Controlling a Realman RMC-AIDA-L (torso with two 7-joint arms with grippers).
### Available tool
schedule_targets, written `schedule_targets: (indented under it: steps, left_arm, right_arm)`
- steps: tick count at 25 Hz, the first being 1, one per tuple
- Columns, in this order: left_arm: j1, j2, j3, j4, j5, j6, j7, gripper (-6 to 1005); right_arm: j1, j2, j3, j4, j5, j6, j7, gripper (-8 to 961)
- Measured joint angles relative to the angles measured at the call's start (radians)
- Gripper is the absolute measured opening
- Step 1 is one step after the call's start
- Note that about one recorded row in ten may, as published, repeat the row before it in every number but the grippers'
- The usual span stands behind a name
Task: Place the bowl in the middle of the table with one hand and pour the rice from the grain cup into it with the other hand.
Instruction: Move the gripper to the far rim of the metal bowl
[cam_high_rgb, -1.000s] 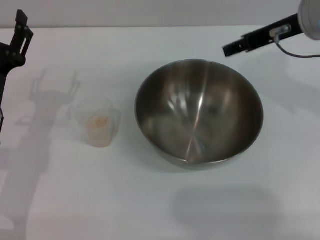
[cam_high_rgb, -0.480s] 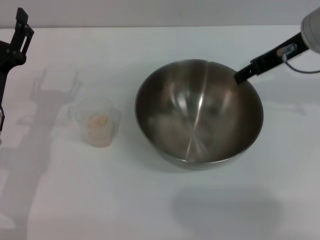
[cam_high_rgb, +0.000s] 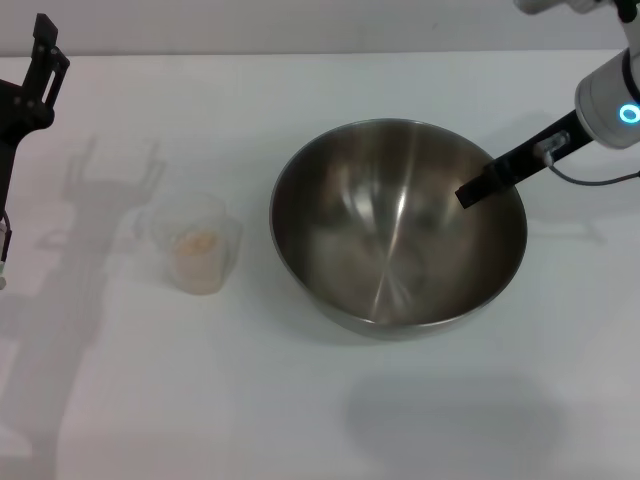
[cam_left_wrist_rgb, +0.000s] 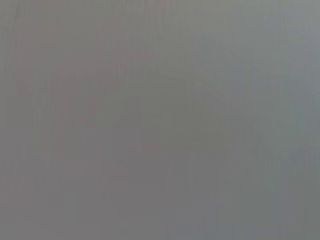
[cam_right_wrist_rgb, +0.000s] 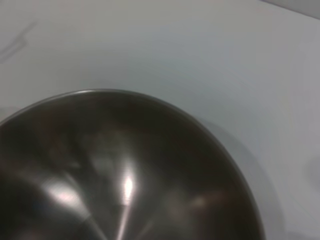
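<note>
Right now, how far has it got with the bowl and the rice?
Hardly started. The bowl stands empty near the middle of the table. In hand: the right gripper is over the bowl's right rim, not visibly gripping it. The left gripper hangs at the far left edge. Left to do: the rice sits in the grain cup, unpoured.

Head view looks down and forward over the white table (cam_high_rgb: 320, 420), taking in the whole steel bowl (cam_high_rgb: 398, 228) at frame centre, the grain cup (cam_high_rgb: 197, 243) at centre left, and an arm at each upper corner. Right wrist view sits close above the bowl (cam_right_wrist_rgb: 120, 175), rim arcing across the frame's lower half with table (cam_right_wrist_rgb: 165, 45) above; bowl and table are shared with the head view. Left wrist view is flat grey, nothing readable.
</note>
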Motion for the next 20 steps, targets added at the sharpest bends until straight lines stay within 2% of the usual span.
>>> schedule_targets:
  steps: [2, 10, 20]
  left_arm:
    - [0.000, -0.001, 0.000, -0.001, 0.000, 0.000, 0.000, 814]
    - [0.001, -0.001, 0.000, -0.002, 0.000, 0.002, -0.001, 813]
    - [0.005, -0.001, 0.000, -0.002, 0.002, 0.002, -0.001, 811]
  right_arm:
    - [-0.007, 0.006, 0.000, 0.002, 0.000, -0.011, -0.021, 669]
    - [-0.011, 0.009, -0.004, 0.021, -0.002, -0.029, -0.035, 462]
    - [-0.017, 0.010, -0.003, 0.016, 0.009, -0.042, -0.046, 80]
